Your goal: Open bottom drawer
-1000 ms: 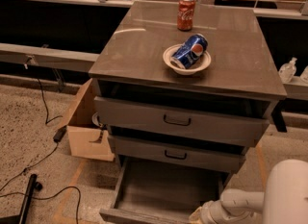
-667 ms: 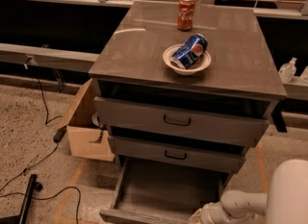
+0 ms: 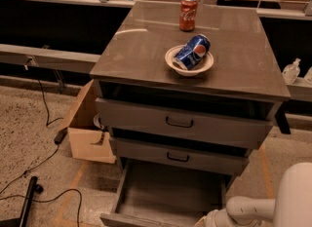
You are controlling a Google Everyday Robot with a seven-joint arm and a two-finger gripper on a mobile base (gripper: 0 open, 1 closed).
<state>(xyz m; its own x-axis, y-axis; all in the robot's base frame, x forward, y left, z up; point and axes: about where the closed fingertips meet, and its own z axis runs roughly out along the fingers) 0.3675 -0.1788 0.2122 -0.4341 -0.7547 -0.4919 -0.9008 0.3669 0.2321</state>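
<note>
The bottom drawer (image 3: 168, 189) of the grey metal cabinet stands pulled out toward me. Its plain grey inside is bare, and its front panel (image 3: 139, 220) lies along the lower edge of the view. My gripper (image 3: 207, 221) is at the bottom edge, by the right end of the drawer front, and is mostly cut off by the frame. My white arm (image 3: 253, 206) reaches to it from the lower right. The handle of the bottom drawer is out of view.
The middle drawer (image 3: 178, 157) and top drawer (image 3: 180, 122) sit slightly ajar. On the cabinet top stand a red cola can (image 3: 187, 13) and a white bowl (image 3: 189, 66) holding a blue Pepsi can (image 3: 191, 51). An open cardboard box (image 3: 90, 133) and cables (image 3: 29, 172) lie at the left.
</note>
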